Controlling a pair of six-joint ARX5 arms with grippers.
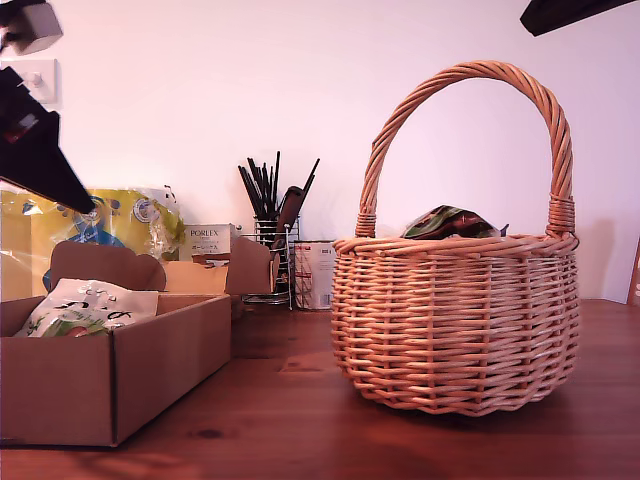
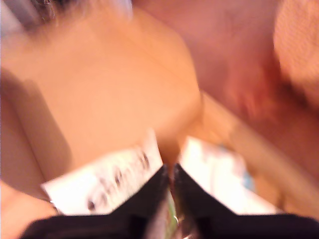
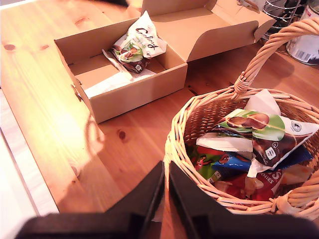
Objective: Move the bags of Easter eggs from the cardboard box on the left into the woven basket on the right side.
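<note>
My first claw hangs over the cardboard box, jaws nearly closed above a white bag; its grip is unclear. My second claw, closed and empty, hovers beside the basket holding bags on the wooden counter.

Exterior view sits low at table level; both wrist views look down, second sharing the cardboard box and woven basket.

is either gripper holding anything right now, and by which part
My first gripper looks shut over the white bag, hold unclear through blur. My second gripper holds nothing.
</note>
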